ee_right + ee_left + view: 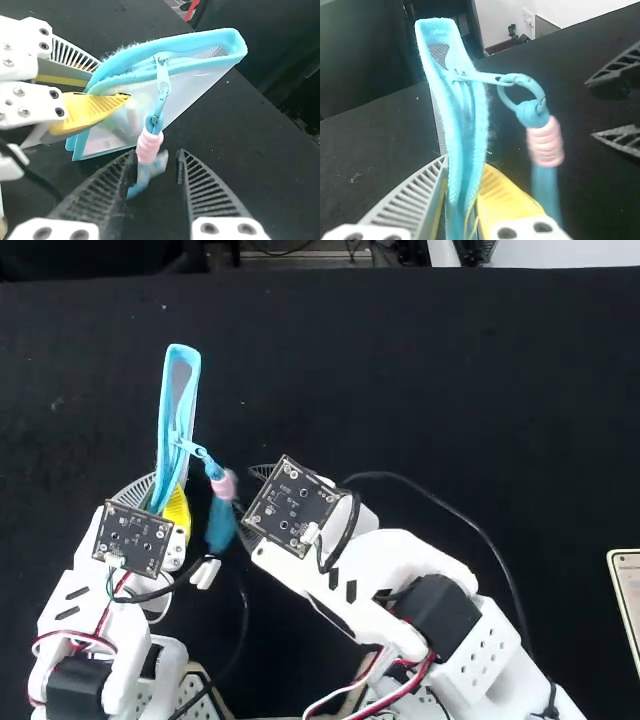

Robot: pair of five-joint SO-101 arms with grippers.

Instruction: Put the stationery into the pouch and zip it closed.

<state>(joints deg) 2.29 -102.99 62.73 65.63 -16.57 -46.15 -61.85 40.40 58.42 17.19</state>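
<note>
A clear pouch (180,410) with a blue fabric rim is held up in the air, with my left gripper (170,502) shut on its lower end. Its grey and yellow fingers (500,200) clamp the rim of the pouch (465,150). From the zipper slider (162,75) hangs a blue strap with a pink bead (149,145). My right gripper (156,155) is open, and the strap's tail hangs just beyond the tips of its black fingers. Pale stationery (125,117) shows faintly through the clear side of the pouch (195,85).
The black tablecloth (450,370) stretches bare behind and to the right. A pale flat object (626,590) lies at the right edge. Cables (440,505) loop over the right arm.
</note>
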